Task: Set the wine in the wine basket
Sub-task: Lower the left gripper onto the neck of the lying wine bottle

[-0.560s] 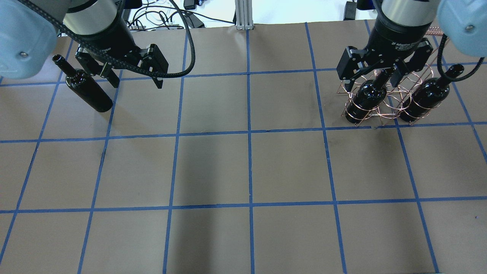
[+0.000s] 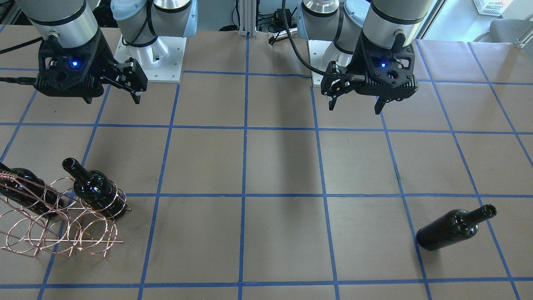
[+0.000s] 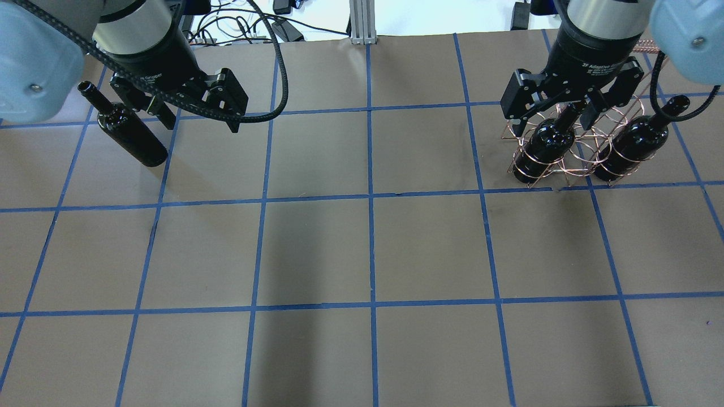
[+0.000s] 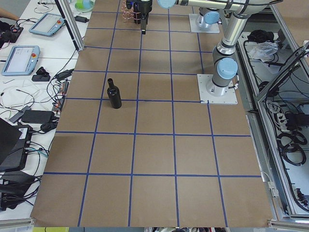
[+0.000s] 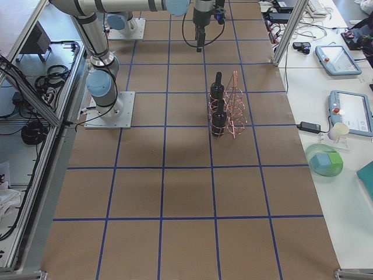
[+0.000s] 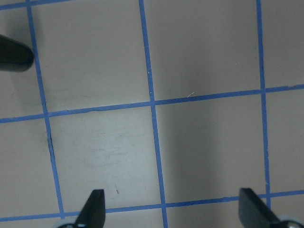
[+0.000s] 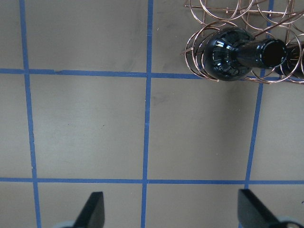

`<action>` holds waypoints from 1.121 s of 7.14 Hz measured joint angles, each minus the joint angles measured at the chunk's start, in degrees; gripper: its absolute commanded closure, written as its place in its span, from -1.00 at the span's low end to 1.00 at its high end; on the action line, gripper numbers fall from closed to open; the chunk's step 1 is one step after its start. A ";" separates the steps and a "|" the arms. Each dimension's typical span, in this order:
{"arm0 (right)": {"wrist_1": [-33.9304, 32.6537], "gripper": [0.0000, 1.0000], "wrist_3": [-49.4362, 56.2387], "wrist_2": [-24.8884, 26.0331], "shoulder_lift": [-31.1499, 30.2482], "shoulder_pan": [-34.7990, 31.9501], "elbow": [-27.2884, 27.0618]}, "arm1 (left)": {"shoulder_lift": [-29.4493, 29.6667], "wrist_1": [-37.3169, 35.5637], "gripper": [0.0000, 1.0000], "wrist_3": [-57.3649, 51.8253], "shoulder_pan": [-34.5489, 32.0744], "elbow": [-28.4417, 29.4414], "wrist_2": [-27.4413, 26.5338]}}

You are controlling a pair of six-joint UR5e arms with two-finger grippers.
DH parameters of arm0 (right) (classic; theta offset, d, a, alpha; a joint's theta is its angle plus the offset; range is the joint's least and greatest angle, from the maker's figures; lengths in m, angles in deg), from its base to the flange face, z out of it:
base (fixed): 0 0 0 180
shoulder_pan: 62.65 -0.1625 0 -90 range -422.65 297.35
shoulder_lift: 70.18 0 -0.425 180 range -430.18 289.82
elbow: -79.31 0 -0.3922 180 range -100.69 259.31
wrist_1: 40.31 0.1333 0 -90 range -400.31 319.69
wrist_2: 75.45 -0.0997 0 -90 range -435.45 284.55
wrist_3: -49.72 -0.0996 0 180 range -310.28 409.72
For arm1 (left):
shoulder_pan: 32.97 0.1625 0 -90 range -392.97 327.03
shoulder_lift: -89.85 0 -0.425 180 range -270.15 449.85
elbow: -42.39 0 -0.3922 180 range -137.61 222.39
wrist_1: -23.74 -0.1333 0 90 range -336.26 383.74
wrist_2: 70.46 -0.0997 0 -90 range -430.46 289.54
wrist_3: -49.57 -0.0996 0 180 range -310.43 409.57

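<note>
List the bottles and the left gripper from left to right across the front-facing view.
In order: far-left bottle in the wine basket → second bottle in it → left gripper → lone bottle standing outside.

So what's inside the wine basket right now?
The wine basket holds a first bottle and a second bottle, each upright in a loop. Its other loops look empty. Wire partly covers their lower bodies.

I am easing my left gripper [image 3: 201,125] a touch sideways, toward the lone wine [image 3: 129,131] standing beside it. My wrist is turning slightly, and the black cable [image 3: 281,85] is shifting along with it.
</note>
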 measured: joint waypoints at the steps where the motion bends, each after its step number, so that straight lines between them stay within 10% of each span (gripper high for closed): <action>1: -0.01 -1.00 0.00 0.00 0.00 0.00 0.00 | -0.49 -0.59 -1.00 -2.17 1.56 -0.04 -0.25; 8: 0.02 -1.00 0.00 -0.08 0.00 0.00 0.00 | 2.38 -9.40 -0.98 -25.80 29.83 -4.31 3.59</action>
